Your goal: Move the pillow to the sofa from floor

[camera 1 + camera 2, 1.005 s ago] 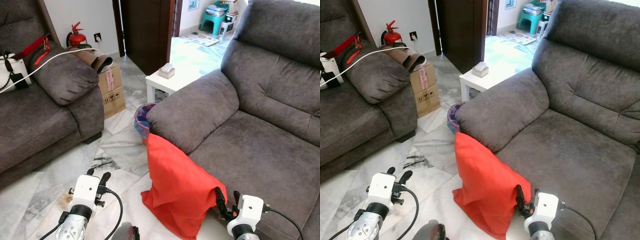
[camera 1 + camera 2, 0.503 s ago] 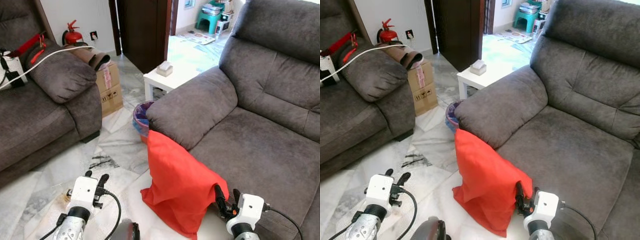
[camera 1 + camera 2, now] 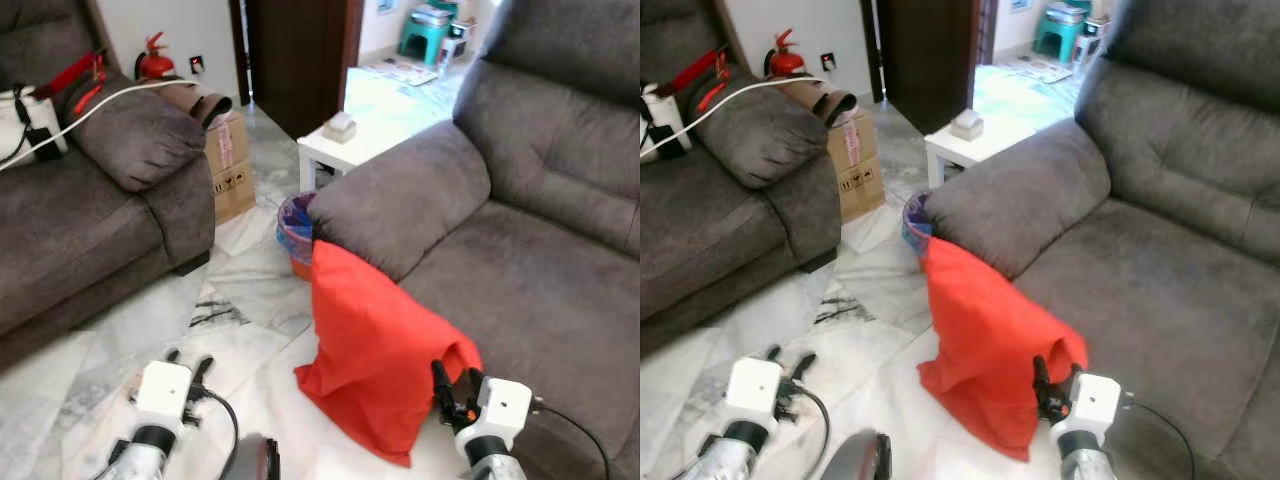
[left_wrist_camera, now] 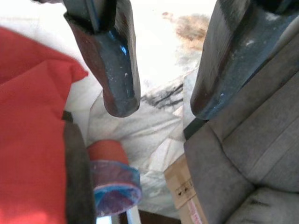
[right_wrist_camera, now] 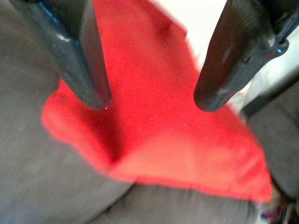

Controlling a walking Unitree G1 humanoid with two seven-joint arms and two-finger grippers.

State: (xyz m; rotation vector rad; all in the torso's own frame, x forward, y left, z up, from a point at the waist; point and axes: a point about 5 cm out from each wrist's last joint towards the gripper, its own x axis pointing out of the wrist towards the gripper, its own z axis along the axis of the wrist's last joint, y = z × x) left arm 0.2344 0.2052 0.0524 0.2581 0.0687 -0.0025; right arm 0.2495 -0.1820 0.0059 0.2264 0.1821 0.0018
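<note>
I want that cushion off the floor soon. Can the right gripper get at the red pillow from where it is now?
Probably yes. The right gripper sits open right beside the red pillow, which leans on the sofa front with its near corner between the fingers. Nothing stands between them.

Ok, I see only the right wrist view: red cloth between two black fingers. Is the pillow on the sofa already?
Observer: No. The red pillow stands on the floor, leaning against the sofa front.
Operator: Is my right gripper closed on it?
Observer: No, the right gripper is open, beside the pillow's corner.
Operator: And the left one?
Observer: The left gripper is open over the marble floor, apart from the pillow.
</note>
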